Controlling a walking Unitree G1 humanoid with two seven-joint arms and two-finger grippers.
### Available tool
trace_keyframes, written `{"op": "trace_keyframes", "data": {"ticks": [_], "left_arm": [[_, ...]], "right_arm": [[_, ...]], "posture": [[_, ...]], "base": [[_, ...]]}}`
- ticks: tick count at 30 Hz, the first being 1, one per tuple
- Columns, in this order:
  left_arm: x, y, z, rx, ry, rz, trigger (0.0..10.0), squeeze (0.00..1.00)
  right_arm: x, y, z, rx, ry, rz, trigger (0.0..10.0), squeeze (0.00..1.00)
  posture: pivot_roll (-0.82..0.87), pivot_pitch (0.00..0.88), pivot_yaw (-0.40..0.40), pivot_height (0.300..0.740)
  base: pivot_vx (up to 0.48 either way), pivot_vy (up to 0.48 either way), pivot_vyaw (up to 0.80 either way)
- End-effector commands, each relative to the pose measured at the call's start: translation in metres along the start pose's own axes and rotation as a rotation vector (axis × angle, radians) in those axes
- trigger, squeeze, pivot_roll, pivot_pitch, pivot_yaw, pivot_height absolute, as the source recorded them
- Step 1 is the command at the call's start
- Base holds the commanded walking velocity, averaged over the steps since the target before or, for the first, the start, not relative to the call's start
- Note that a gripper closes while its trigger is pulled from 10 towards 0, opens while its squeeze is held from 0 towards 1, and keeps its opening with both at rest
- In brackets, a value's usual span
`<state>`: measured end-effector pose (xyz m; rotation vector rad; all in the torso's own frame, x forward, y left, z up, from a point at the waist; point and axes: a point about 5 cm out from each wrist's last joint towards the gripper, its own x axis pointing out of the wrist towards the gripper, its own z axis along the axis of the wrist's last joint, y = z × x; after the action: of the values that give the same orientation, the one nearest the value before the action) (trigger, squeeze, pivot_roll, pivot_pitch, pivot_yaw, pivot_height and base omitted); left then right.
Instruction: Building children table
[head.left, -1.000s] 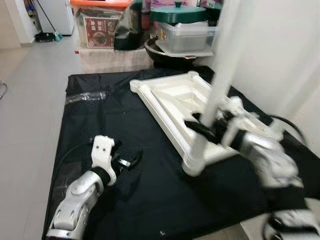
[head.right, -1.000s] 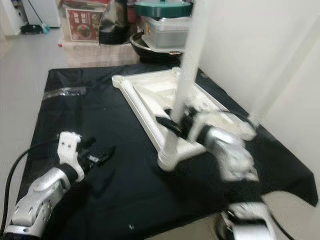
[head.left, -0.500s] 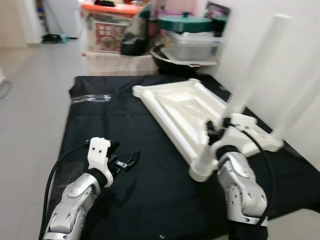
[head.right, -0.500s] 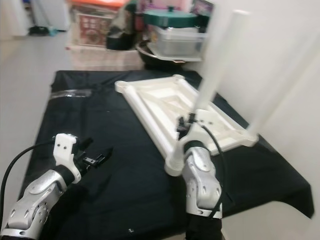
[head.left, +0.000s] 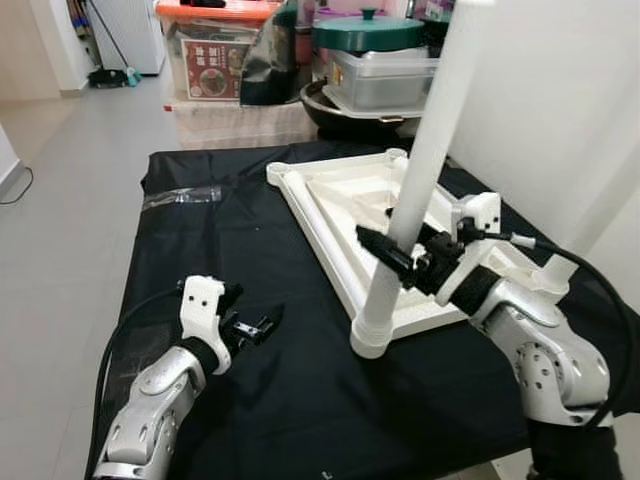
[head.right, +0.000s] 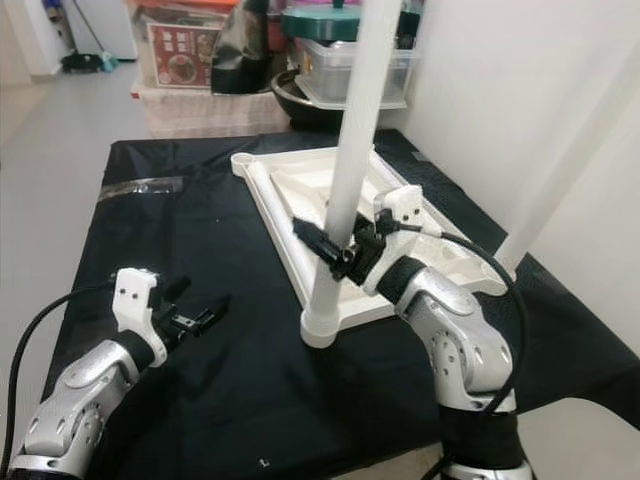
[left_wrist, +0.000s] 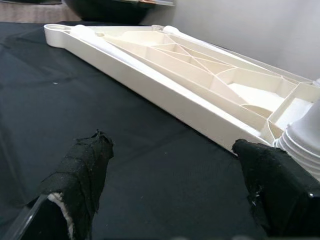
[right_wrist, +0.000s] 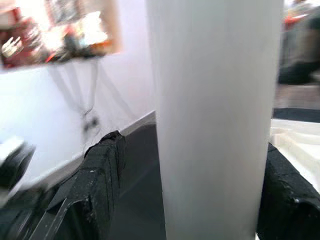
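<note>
1. Black fingers of our right gripper (head.left: 400, 262) straddle the white table leg (head.left: 415, 185), parted with the tube between them; whether they pinch it, we cannot tell.
2. That leg stands in the near corner socket of the upturned tabletop (head.left: 345, 200); we judge it needs pressing down or twisting home next.
3. Our right forearm reaches in from the tabletop's right side, elbow bent.
4. Our left gripper (head.left: 252, 326) hovers open and empty over the black cloth (head.left: 200, 250) left of the tabletop.

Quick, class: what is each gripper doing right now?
Left gripper: open, holding nothing, over the cloth.
Right gripper: fingers open around the leg.
</note>
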<state>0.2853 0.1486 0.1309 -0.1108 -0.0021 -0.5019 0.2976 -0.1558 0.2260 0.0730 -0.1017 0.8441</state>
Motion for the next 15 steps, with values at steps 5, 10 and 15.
{"op": "trace_keyframes", "data": {"ticks": [5, 10, 15], "left_arm": [[0.0, -0.005, 0.0, -0.028, -0.011, -0.037, 10.0, 0.0], [-0.001, -0.006, -0.001, -0.042, 0.002, -0.068, 10.0, 0.0], [-0.011, -0.016, -0.004, -0.071, 0.05, -0.249, 10.0, 0.0]], "right_arm": [[0.015, -0.02, -0.037, -0.033, 0.191, 0.056, 4.2, 0.0], [0.027, -0.05, -0.042, -0.054, 0.232, -0.292, 0.0, 0.0], [-0.009, -0.09, -0.051, 0.113, 0.23, -1.087, 0.0, 0.0]], "posture": [[0.07, 0.0, -0.107, 0.74], [0.07, 0.0, -0.108, 0.74], [0.07, 0.0, -0.11, 0.74]], "base": [[0.0, 0.0, 0.0], [0.0, 0.0, 0.0], [0.0, 0.0, 0.0]]}}
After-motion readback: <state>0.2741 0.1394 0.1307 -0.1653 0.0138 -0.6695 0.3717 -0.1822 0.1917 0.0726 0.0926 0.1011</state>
